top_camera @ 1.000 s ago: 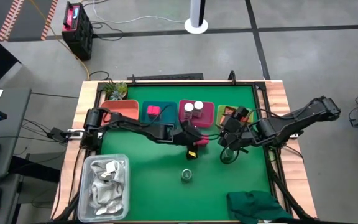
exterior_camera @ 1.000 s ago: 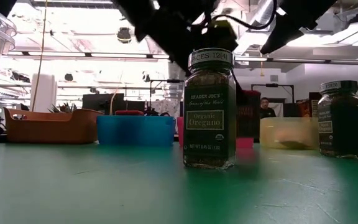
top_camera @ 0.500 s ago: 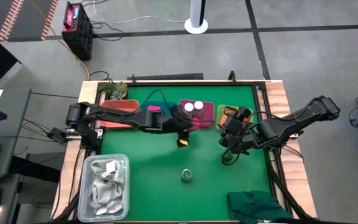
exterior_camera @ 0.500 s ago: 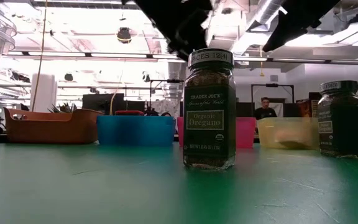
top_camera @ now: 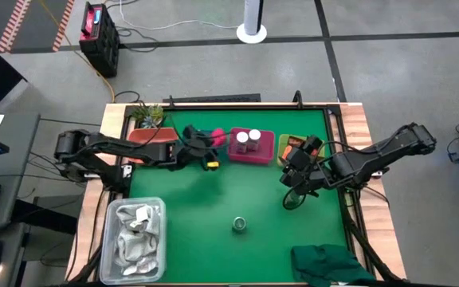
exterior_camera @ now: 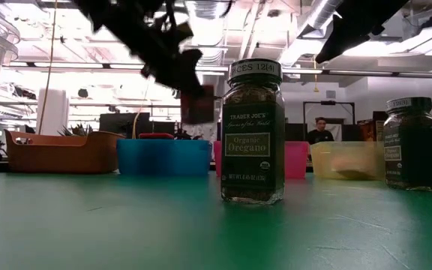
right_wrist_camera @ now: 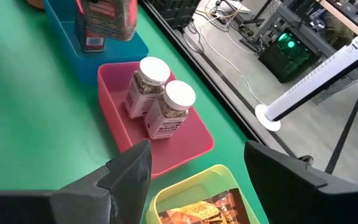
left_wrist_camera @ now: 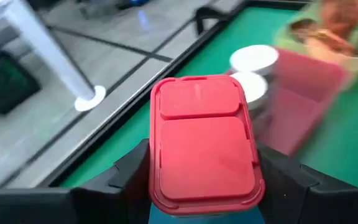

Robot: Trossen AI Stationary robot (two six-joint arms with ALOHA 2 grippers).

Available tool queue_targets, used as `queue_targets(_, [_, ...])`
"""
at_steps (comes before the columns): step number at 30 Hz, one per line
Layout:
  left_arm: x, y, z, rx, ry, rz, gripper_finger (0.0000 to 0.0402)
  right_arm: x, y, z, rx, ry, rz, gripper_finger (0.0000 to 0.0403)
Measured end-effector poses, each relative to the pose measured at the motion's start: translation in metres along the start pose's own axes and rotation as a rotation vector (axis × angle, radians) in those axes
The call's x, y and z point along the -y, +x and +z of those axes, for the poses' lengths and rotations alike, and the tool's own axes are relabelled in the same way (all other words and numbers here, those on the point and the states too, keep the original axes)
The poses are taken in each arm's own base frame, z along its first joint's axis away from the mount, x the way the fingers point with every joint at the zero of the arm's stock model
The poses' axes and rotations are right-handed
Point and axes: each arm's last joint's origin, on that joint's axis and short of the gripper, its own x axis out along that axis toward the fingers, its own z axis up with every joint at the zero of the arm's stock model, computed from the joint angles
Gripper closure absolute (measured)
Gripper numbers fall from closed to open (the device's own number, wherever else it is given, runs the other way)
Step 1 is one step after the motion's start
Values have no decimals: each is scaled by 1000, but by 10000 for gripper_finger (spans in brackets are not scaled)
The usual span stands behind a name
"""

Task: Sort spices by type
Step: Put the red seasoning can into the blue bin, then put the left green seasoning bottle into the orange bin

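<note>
The left hand [top_camera: 211, 143] grips a pink block [left_wrist_camera: 204, 143] above the blue bin [exterior_camera: 163, 156] at the desk's [top_camera: 205, 207] back edge. The right hand [top_camera: 292, 182] hovers wide open, empty, over a greenish jar [exterior_camera: 413, 142].

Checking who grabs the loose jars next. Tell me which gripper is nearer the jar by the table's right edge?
Right. The right gripper hovers beside that jar; the left gripper holds a pink block over the blue bin.

The left hand [top_camera: 207, 144], clamped on a pink block [left_wrist_camera: 202, 144], is now off the tabletop's [top_camera: 213, 207] middle, up toward eleven o'clock above the blue bin [exterior_camera: 163, 157].
</note>
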Motion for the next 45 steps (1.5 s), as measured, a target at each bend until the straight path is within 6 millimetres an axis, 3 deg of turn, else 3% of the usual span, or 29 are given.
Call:
queue_targets(6, [-9, 11, -20, 10, -129, 93, 188, 0, 0, 1, 3, 5, 2, 117])
queue_targets(11, [-9, 13, -20, 30, -189, 114, 188, 0, 0, 1, 4, 5, 2, 117])
queue_targets(23, [9, 40, -52, -54, -234, 111, 187, -1, -1, 0, 6, -13, 8, 117])
queue_targets(33, [8, 39, -54, -89, -180, 93, 181, -2, -3, 1, 14, -20, 17, 117])
queue_targets(42, [10, 39, -56, -127, -156, 36, 117, -3, -3, 1, 15, -22, 18, 117])
queue_targets(45, [8, 35, -47, -104, -111, 26, 111, -3, -3, 1, 15, -20, 18, 117])
